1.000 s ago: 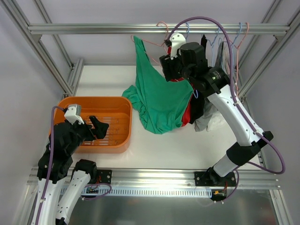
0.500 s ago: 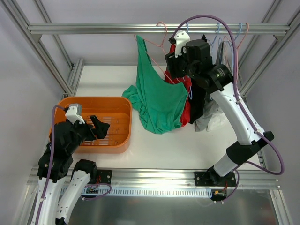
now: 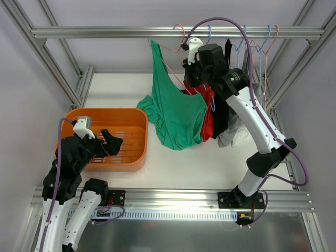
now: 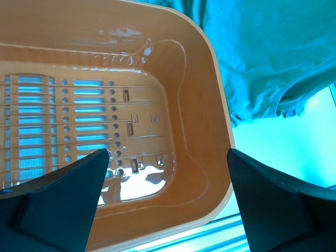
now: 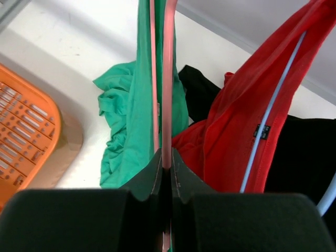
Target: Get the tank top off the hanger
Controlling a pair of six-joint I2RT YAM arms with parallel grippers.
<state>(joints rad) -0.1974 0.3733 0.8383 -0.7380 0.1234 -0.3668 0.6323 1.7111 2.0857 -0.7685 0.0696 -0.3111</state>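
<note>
The green tank top (image 3: pixel 176 113) hangs by one strap from the left end of a pink wire hanger (image 3: pixel 169 51) on the top rail, and its lower part lies bunched on the white table. My right gripper (image 3: pixel 189 81) is up beside it, shut on the pink hanger (image 5: pixel 167 79); the wire runs straight out from between the closed fingers of that gripper (image 5: pixel 166 163), with green cloth (image 5: pixel 123 126) just left of them. My left gripper (image 3: pixel 111 143) hovers over the orange basket (image 3: pixel 142 119), open, with nothing between its fingers (image 4: pixel 168 152).
A red garment (image 3: pixel 209 116) on a light blue hanger (image 5: pixel 273 105) and a black garment (image 3: pixel 223 113) hang just right of the tank top. More wire hangers hook on the aluminium rail (image 3: pixel 105 32). Frame posts stand at both sides. The basket rim (image 4: pixel 220 94) is below my left fingers.
My right gripper has shifted slightly down and closed on the pink hanger wire. The green strap has lifted a little. The left arm has not moved.
</note>
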